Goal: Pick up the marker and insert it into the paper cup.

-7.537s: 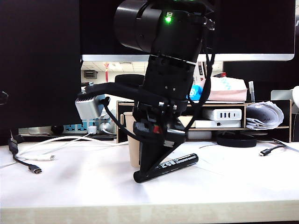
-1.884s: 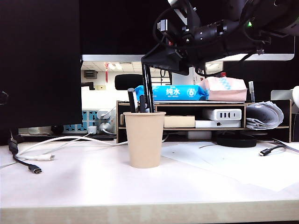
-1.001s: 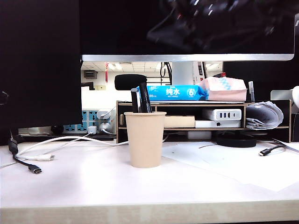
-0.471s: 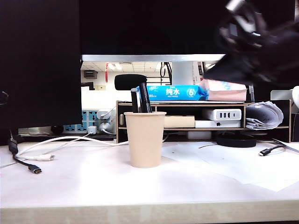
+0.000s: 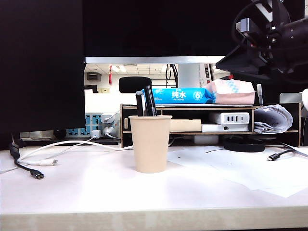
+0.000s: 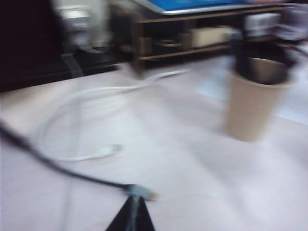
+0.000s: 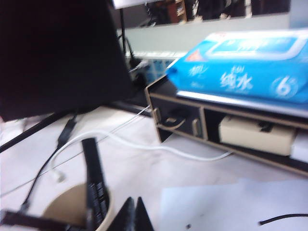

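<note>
Marker (image 5: 150,101) and a plainer dark pen (image 5: 139,103) are seen standing inside the paper cup (image 5: 150,143) on the counter (image 5: 96,187). High at the exterior view's right, the right pincer (image 7: 134,212) is held shut and empty. The left pincer (image 6: 131,219) is pressed together over the counter, near a white cable (image 6: 82,120).

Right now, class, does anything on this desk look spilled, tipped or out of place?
Nothing stands out. The plain tan paper cup stands upright with the thick black marker inside; the right gripper is shut, up high, and the left gripper hangs over the cables.
</note>
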Tool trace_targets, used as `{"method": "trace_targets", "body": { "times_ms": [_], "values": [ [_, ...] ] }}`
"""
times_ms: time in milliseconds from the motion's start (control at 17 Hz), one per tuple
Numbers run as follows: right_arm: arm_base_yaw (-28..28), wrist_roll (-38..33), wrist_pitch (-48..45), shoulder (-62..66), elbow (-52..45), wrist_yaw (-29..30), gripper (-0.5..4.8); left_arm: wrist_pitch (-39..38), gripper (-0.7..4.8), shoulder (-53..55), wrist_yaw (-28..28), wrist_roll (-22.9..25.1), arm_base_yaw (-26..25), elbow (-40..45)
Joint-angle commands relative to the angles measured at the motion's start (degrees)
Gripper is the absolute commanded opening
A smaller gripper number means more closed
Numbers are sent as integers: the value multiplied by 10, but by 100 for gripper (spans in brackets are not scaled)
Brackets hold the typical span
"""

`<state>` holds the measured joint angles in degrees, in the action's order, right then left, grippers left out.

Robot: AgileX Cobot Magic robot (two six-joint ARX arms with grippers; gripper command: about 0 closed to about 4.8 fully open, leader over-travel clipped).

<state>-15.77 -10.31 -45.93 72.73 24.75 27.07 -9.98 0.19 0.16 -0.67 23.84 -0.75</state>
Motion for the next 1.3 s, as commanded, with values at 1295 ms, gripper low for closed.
{"method": "trace_targets", "body": {
  "times_ms": [1295],
  "values": [
    [155, -95, -289, -1, -190, -73, -1, -6, -5, 0, 0, 2, -200, 2]
  ]
}}
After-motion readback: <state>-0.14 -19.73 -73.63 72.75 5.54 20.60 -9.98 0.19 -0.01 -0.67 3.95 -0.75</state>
